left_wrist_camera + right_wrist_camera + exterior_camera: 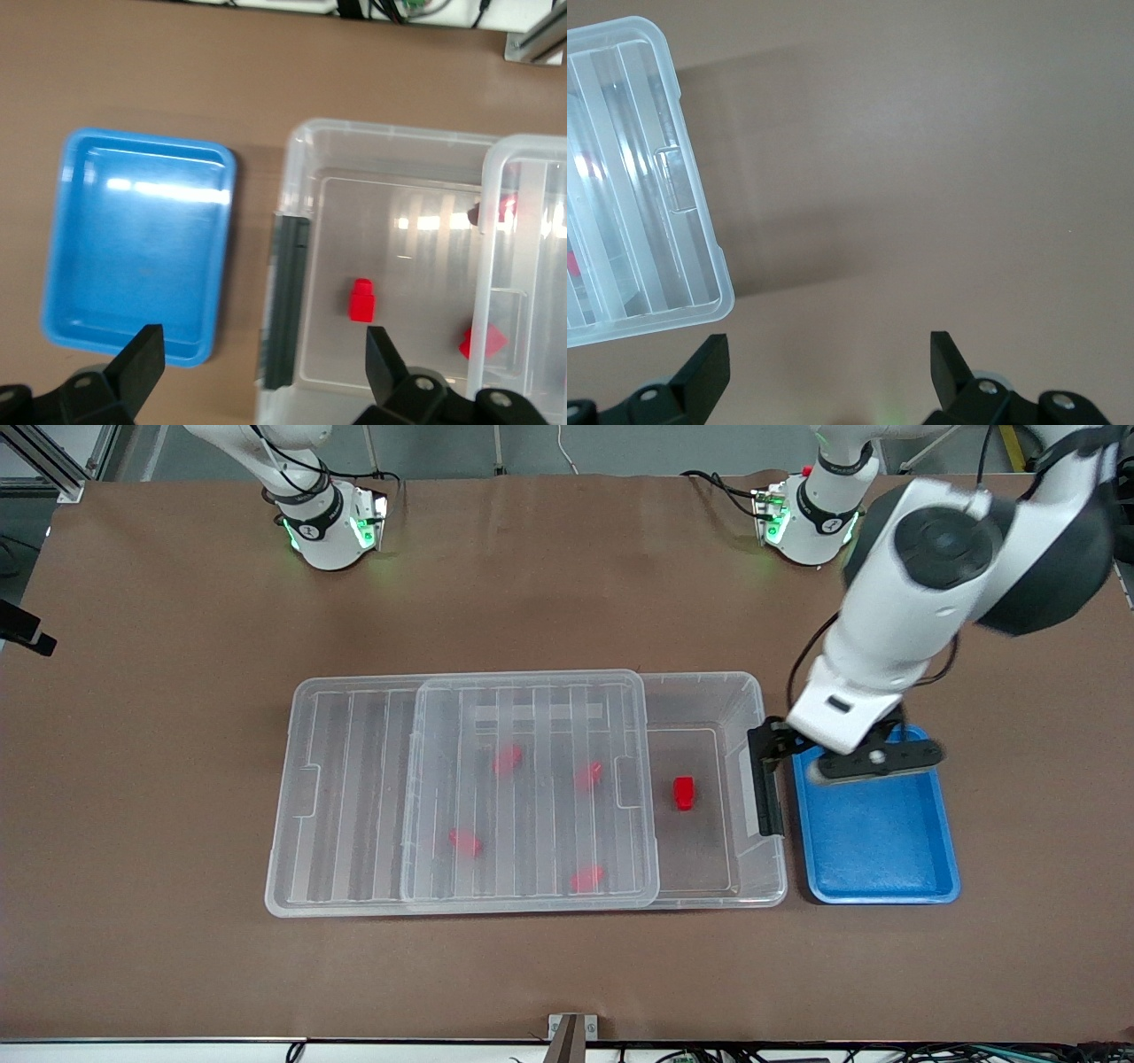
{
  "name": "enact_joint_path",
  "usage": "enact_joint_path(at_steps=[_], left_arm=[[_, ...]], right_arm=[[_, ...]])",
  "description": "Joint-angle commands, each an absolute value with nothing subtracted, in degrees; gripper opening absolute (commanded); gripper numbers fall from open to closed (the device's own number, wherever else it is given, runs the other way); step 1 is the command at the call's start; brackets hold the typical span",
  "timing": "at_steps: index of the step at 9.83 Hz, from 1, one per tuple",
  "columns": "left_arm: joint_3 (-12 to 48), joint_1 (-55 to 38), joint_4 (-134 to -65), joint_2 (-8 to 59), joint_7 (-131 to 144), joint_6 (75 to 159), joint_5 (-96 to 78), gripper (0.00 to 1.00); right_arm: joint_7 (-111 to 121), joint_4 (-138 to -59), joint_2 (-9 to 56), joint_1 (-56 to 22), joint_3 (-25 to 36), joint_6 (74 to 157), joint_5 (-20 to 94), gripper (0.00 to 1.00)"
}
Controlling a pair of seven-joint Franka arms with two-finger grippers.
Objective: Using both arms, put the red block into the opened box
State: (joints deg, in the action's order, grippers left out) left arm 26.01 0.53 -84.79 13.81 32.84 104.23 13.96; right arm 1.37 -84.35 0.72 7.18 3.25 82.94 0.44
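Box: large clear plastic bin (749, 797), my nearest item, ribbed lid (532, 793) slid partway off.
Block: small red plastic block (683, 793) inside, uncovered end.
Left gripper (259, 359): I see it released, over the blue rectangular tray (877, 841).
Right gripper (828, 359): released, over bare table, waiting.

red block (683, 793) inside half-uncovered clear box (749, 691)

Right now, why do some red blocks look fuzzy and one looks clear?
Front view: four blocks sit under the ribbed lid, which blurs them; the red block lies in the box's uncovered part, sharp. Left wrist view: lamp glare streaks the blue tray.
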Motion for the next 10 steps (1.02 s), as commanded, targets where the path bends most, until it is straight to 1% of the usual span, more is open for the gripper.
enact_joint_path(at_steps=[1,4,5,6,7,8,9,10], left_arm=[[26.1,3.67,-82.89,11.18,25.8,98.37,13.27,1.0],[25.76,11.58,-83.23,5.64,10.07,94.06,7.49,1.0],[22.97,10.91,-84.19,3.62,6.02,93.87,6.69,1.0],[18.07,8.11,-85.5,1.78,2.32,92.48,5.29,1.0],[12.62,4.26,-85.95,0.28,-1.89,89.15,3.53,1.0],[8.91,2.39,-85.96,-0.69,-2.72,86.08,1.34,1.0],[7.92,1.76,-86.22,-1.66,-2.64,84.04,0.8,1.0],[8.08,1.67,-86.13,-2.28,-2.46,82.98,0.79,1.0]], right_arm=[[0.44,-85.78,-0.7,6.94,3.08,83.5,-0.44,1.0],[0.79,-85.78,-0.62,7.12,3.08,83.84,-0.35,1.0],[1.92,-85.78,-0.27,7.21,3.08,84.2,-0.26,1.0],[6.02,-86.48,2.17,7.29,3.08,86.11,0.35,0.85],[10.68,-86.83,6.03,6.86,3.08,88.48,1.4,0.52],[16.12,-87.01,11.11,5.81,3.08,91.73,3.32,0.21],[16.78,-87.19,15.43,5.19,3.08,95.5,4.04,0.02],[17.14,-87.36,18.34,4.23,3.08,97.97,5.17,0.0]])
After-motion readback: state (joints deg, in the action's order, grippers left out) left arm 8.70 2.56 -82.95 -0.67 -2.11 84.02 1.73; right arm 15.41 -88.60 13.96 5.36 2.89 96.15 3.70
